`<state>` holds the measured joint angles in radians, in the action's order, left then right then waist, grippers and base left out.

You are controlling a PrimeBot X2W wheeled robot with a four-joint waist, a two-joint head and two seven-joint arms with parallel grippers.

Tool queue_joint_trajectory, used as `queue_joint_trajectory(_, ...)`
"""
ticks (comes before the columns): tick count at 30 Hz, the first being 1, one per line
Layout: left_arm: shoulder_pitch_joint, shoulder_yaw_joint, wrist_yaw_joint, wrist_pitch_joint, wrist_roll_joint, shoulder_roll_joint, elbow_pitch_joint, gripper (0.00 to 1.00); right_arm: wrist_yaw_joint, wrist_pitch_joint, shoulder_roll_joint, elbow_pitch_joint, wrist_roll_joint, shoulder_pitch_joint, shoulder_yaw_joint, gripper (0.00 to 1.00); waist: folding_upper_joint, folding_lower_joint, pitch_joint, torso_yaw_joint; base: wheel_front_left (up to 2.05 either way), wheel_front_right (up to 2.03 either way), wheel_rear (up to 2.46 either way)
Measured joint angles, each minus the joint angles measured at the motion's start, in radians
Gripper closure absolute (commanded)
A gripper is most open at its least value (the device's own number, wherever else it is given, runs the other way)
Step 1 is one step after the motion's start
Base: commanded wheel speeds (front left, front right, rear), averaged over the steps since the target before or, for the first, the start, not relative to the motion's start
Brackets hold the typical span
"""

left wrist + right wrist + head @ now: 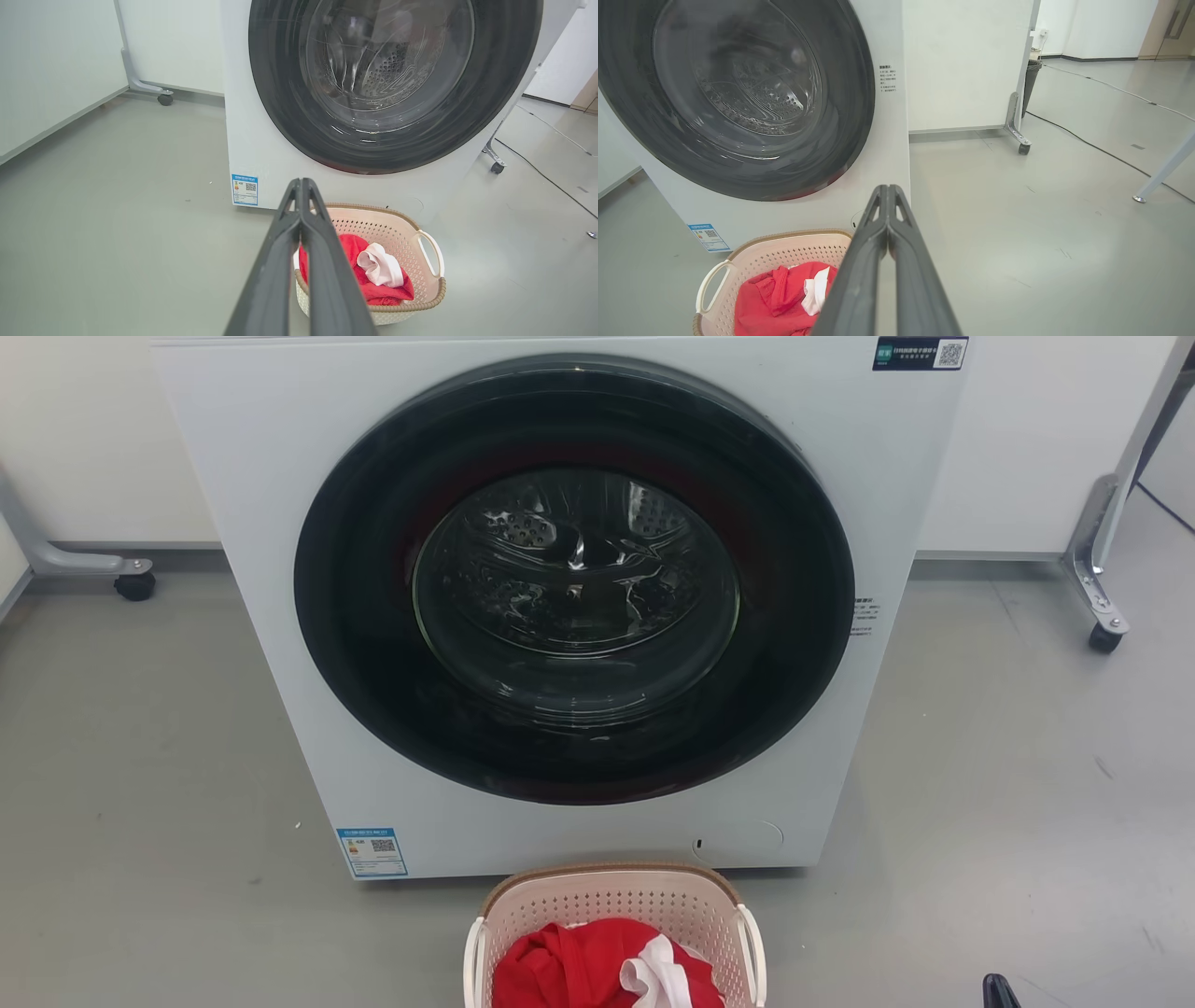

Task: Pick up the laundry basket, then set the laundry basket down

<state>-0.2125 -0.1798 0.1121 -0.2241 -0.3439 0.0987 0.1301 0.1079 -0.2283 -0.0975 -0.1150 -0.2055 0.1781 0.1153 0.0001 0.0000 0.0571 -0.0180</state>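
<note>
Laundry basket: we see the laundry basket [611,896] standing on the floor [140,756], just in front of the washing machine [280,523], below its door and apart from both hands.
Basket shape and material: rounded-rectangular, pale pinkish-cream plastic, with walls pierced by rows of small holes.
Rim: a brown band [406,305] with a woven, rope-like texture runs round the top edge.
Handles: smooth white loops, one on each short side [432,252].
Contents: a crumpled red cloth [569,966] lies in soft folds, and a smaller white cloth [658,975] is bunched on top of it.
Left hand: in our left wrist view the left hand [301,182] has its two long, dark, matte fingers pressed together along their length, tapering to a narrow tip with nothing between them.
Right hand: the right hand [888,187] is the same, its fingers together and empty, with the basket at the lower left of its view.
Washing machine: a boxy white body with flat, smooth panels.
Door: a large round door [574,579] of glossy dark glass, shut, bulging at its centre.
Drum: a shiny perforated metal drum [560,560] shows through the glass.
Sticker: a small blue and white label [372,851] at the machine's lower left corner.
Floor: smooth, grey and faintly reflective.
Surroundings: grey metal frame legs on castors [1106,616] stand at either side, and a thin dark cable [1087,140] trails across the floor.
</note>
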Motion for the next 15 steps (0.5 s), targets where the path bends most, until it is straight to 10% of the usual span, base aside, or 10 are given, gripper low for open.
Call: queue_joint_trajectory(15, 0.034, 0.045, -0.043, 0.063, -0.225, -0.008, 0.028, 1.0, -0.038, 0.066, 0.01, -0.032, -0.251, -0.039, -0.043, 1.0, 0.0, 0.0, -0.01, 0.003, 0.0, 0.0, 0.0)
